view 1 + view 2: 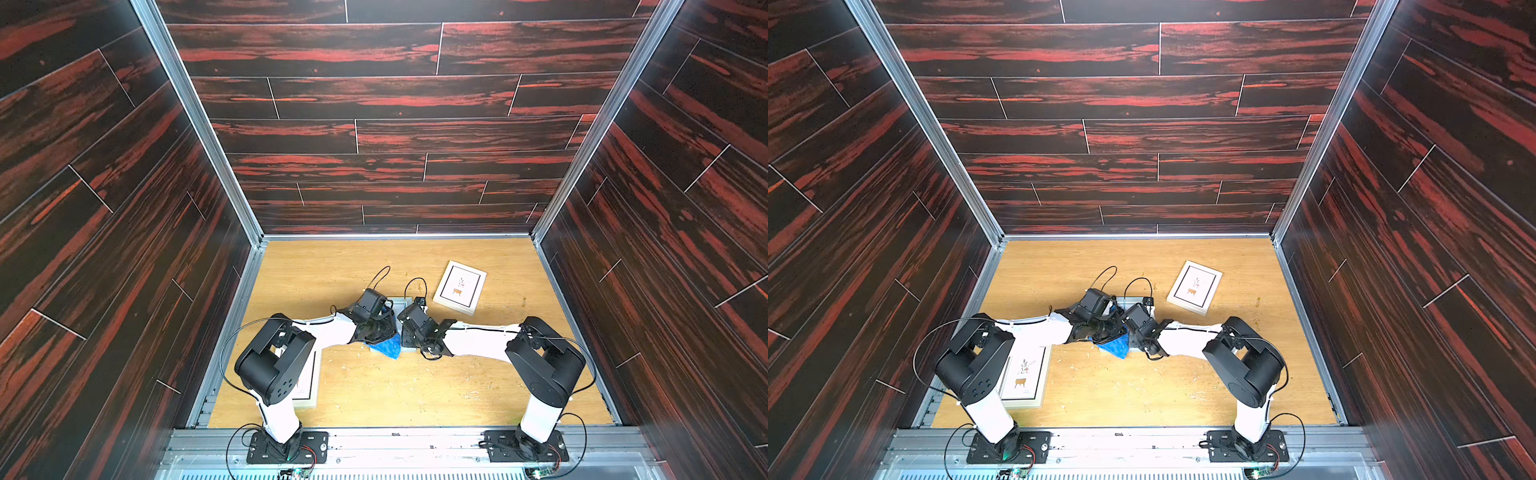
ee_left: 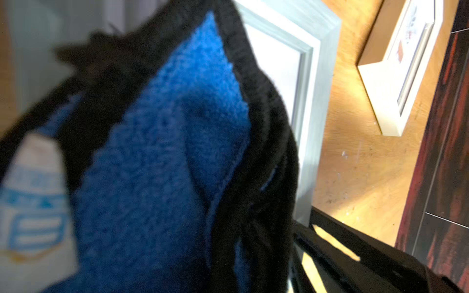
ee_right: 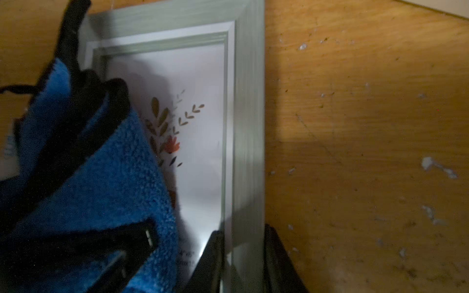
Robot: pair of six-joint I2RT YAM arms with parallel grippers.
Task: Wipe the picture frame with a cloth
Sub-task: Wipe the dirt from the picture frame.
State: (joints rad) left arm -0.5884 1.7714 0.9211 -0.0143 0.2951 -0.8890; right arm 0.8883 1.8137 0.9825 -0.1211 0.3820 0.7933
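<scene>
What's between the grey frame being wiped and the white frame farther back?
Nothing: only bare wooden table separates the grey frame from the white frame, clearest in the left wrist view.

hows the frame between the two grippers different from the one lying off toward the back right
The middle frame has a brushed grey moulding; the far frame has a white one. The middle frame is partly under the blue cloth, and the right gripper straddles its rail; the far frame lies bare and untouched. Both lie flat on the wooden table and hold a plant print on white.
</scene>
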